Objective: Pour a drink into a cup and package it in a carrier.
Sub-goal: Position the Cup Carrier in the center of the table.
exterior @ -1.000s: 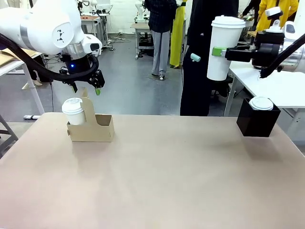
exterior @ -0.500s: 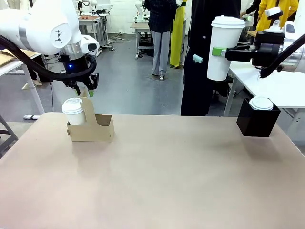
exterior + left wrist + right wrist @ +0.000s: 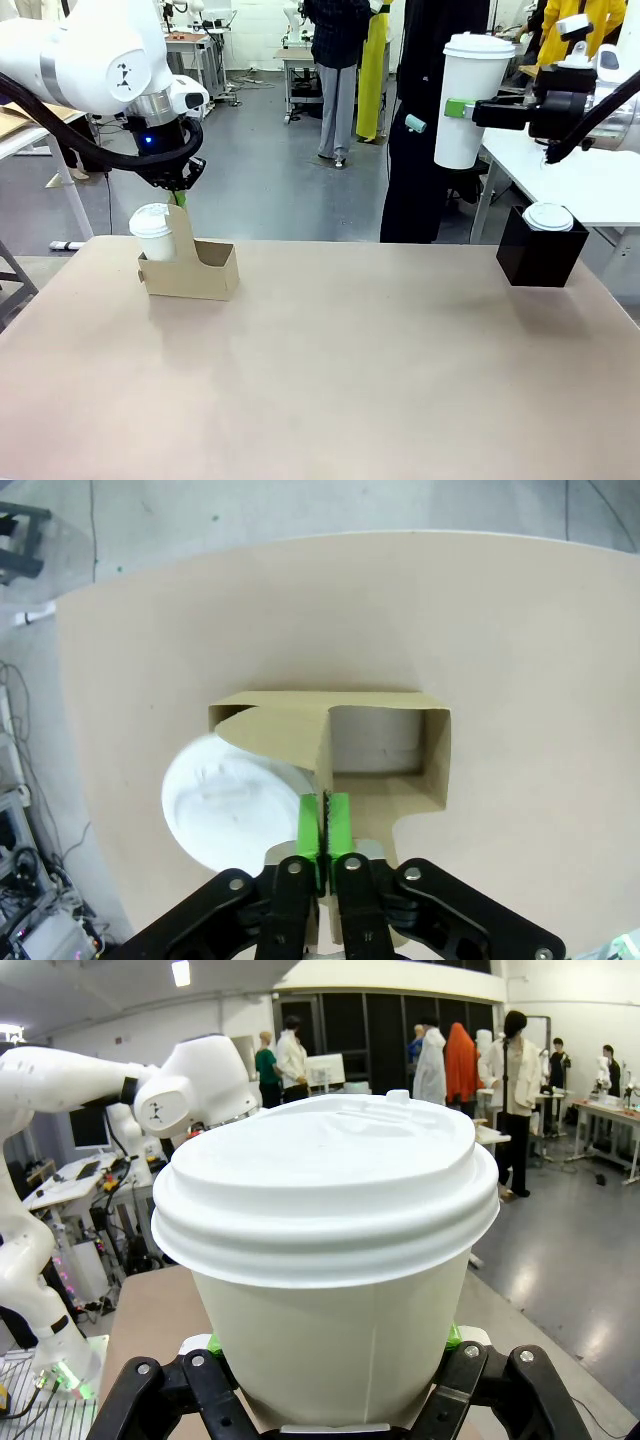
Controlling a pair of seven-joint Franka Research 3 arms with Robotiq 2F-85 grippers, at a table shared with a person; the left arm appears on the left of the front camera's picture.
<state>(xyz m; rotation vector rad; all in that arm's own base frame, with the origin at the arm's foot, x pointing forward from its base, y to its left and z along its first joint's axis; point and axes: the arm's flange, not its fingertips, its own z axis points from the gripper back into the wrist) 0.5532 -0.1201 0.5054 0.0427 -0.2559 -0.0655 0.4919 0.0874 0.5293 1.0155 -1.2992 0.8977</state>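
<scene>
The brown cardboard carrier (image 3: pixel 205 272) stands on the table at the far left. A short white lidded cup (image 3: pixel 153 231) fills its left pocket, and the other pocket (image 3: pixel 375 745) is empty. My left gripper (image 3: pixel 179 196) is shut on the top of the carrier's centre handle panel. In the left wrist view the green pads (image 3: pixel 312 825) of this gripper (image 3: pixel 325 828) pinch the panel's edge beside the white lid (image 3: pixel 230 805). High at the right, my right gripper (image 3: pixel 460 108) is shut on the tall white lidded cup (image 3: pixel 468 95), held upright in the air (image 3: pixel 330 1260). The drink is hidden.
A black cube-shaped box (image 3: pixel 535 258) with a small lidded white cup (image 3: pixel 549 217) inside sits at the table's far right. A person in black (image 3: pixel 430 120) stands beyond the far edge. A white table (image 3: pixel 590 185) is behind on the right.
My left gripper's fingers have closed from open onto the carrier's handle panel, dropping slightly. The right arm with the tall cup has stayed still.
</scene>
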